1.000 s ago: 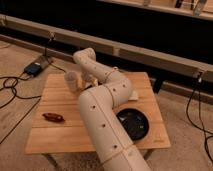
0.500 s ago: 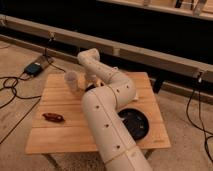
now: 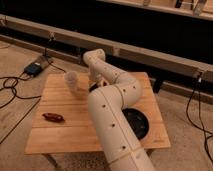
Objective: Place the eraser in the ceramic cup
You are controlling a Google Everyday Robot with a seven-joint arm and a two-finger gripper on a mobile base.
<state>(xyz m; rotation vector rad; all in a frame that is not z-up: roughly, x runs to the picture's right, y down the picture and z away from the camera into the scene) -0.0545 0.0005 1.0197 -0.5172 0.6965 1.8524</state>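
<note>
The ceramic cup (image 3: 72, 81) is small, pale and upright on the far left part of the wooden table (image 3: 60, 135). My arm reaches from the bottom of the view over the table and bends back down. The gripper (image 3: 96, 82) points down at the table just right of the cup, largely hidden behind my own arm. A small dark lump (image 3: 93, 88) shows at the gripper's tip; I cannot tell whether it is the eraser or part of the gripper.
A wide dark round bowl (image 3: 136, 122) sits on the right of the table, partly behind my arm. An elongated red-brown item (image 3: 53, 117) lies near the front left. Cables and a power box (image 3: 35, 68) lie on the floor to the left.
The wrist and gripper have shifted slightly to the right, a little away from the cup. The cup, bowl and red-brown item have not moved.
</note>
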